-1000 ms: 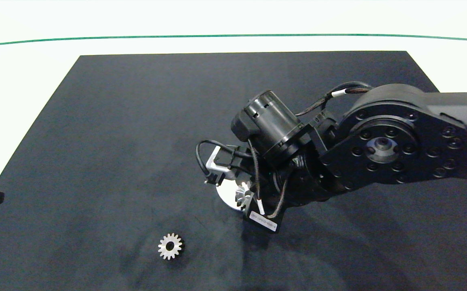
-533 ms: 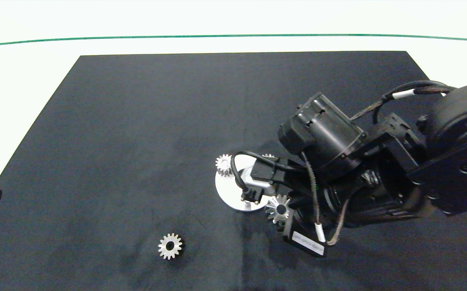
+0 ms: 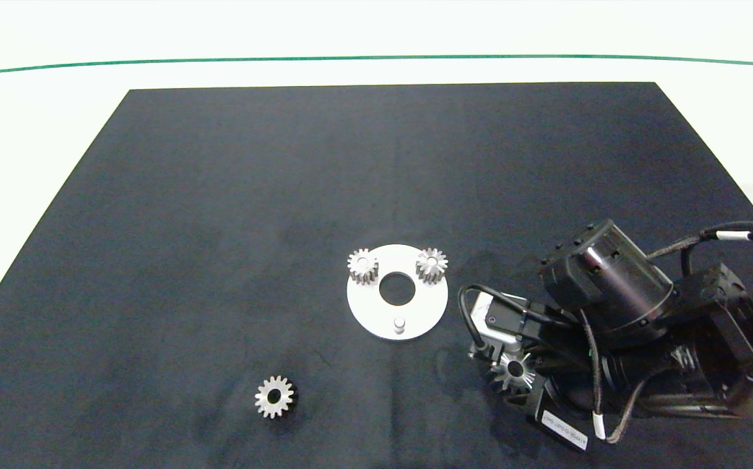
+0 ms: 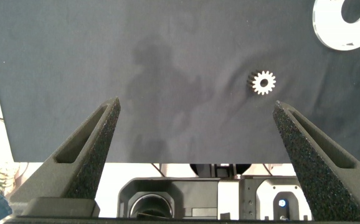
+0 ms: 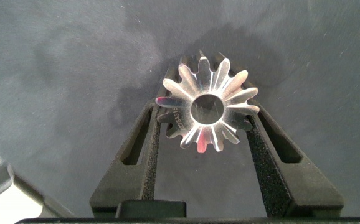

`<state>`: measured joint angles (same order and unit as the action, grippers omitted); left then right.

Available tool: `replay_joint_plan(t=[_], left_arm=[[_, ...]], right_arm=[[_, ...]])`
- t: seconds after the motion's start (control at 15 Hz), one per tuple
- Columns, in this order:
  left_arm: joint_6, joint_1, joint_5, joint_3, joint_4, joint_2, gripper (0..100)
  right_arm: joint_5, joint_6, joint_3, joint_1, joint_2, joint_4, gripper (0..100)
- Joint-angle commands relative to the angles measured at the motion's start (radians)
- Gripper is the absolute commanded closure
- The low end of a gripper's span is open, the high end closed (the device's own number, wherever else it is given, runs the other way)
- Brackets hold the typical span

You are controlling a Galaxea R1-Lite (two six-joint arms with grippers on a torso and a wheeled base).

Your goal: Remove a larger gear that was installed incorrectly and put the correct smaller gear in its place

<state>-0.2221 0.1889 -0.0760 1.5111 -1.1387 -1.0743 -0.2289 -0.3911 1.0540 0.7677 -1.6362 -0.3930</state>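
The right gripper (image 3: 513, 372), at the plate's (image 3: 367, 312) four o'clock, clamps the larger gear (image 5: 208, 109) near the mat's (image 3: 220, 195) front edge. The smaller gear (image 3: 275, 397) lies on open mat at seven o'clock. The left gripper (image 4: 195, 118) is spread wide, parked off the mat's left edge.

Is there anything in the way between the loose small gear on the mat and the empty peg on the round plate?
Nothing visible. The smaller gear lies alone on the mat, and bare mat runs to the empty peg on the plate. The right pincer, shut on the larger gear, is off to the side.
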Motion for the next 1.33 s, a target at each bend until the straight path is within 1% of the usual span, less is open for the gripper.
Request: replay_joint_plan(t=[0.07,0.33,0.47,0.73,0.8,0.87,0.93,1.07,1.2,1.33], left_arm=[[-0.002,0.000,-0.001,0.000,-0.006,-0.001,0],[-0.002,0.000,-0.001,-0.002,-0.006,-0.001,0],[-0.002,0.000,-0.001,-0.003,-0.006,-0.001,0],[-0.002,-0.005,-0.001,-0.002,-0.004,-0.003,0],[-0.002,-0.006,-0.001,0.000,-0.004,-0.003,0],[0.000,-0.006,-0.001,0.000,-0.003,-0.003,0],[0.000,-0.006,-0.001,0.000,-0.004,-0.003,0],[0.000,-0.006,-0.001,-0.005,-0.001,-0.003,0],[0.000,-0.006,-0.001,-0.003,-0.001,-0.001,0],[0.000,-0.006,-0.001,-0.006,-0.001,-0.001,0]], right_arm=[[-0.003,0.005,-0.111,-0.010,0.065,0.046,96],[0.002,0.024,-0.144,-0.011,0.073,0.048,96],[0.011,0.026,-0.154,-0.013,0.072,0.048,96],[0.014,0.026,-0.157,-0.013,0.064,0.049,96],[0.014,0.031,-0.161,-0.013,0.061,0.051,96],[0.013,0.044,-0.166,-0.013,0.056,0.056,96],[0.013,0.051,-0.172,-0.013,0.055,0.066,96],[0.011,0.049,-0.186,-0.025,0.049,0.098,96],[0.008,0.049,-0.187,-0.030,0.038,0.112,96],[0.005,0.049,-0.187,-0.030,0.039,0.112,96]])
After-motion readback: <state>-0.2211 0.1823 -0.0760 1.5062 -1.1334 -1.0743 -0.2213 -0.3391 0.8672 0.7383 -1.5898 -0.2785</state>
